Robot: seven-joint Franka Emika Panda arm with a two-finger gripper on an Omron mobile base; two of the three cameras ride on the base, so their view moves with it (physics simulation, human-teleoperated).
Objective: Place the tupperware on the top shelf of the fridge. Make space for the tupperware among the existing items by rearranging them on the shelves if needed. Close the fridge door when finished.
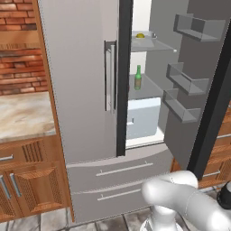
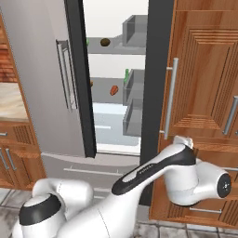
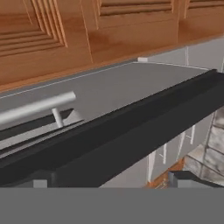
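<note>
The fridge (image 1: 85, 90) stands with its left door shut and its right door (image 1: 198, 67) swung open. On the top shelf (image 1: 155, 45) rests the tupperware (image 1: 141, 37), a shallow pale container holding an olive ball. A green bottle (image 1: 138, 77) is upright on the shelf below. From the right side I see a brown ball (image 2: 105, 42) on the top shelf and a red piece (image 2: 113, 89) lower down. My gripper (image 3: 109, 183) is open with nothing between its tips. It faces the dark edge of the open door (image 3: 131, 140) and that door's bar handle (image 3: 37, 109).
Grey box bins (image 1: 185, 81) line the inside of the open door. Two wide drawers (image 1: 122, 169) sit under the cavity. Wooden cabinets (image 2: 204, 93) stand right of the open door, and a stone counter (image 1: 22, 115) lies to the left. My arm (image 2: 153, 172) reaches along the door's outer side.
</note>
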